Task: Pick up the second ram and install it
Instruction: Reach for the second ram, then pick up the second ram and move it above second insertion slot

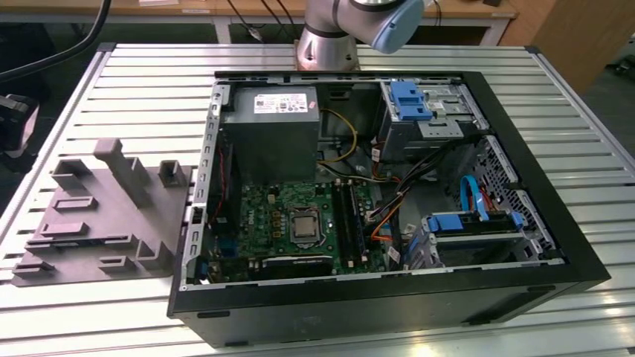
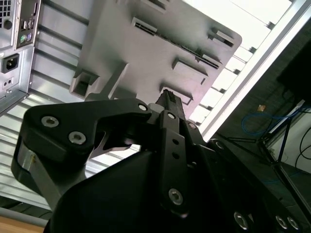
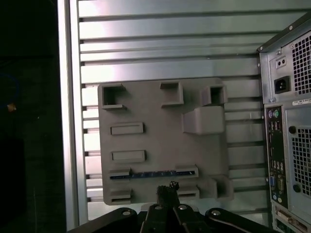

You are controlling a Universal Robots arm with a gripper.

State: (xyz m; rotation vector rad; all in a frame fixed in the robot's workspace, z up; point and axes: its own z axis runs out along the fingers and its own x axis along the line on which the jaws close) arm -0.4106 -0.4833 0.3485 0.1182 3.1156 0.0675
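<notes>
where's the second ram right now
In the first wrist view the second ram lies in a long slot of the grey fixture plate, near the gripper; the plate sits at the exterior view's left of the open computer case.

Your arm (image 1: 328, 41) is showing silver tubing and a pale blue cap (image 1: 395, 21). Its black gripper (image 2: 169, 98) has silver screws (image 2: 50, 121) (round-headed ones).
</notes>
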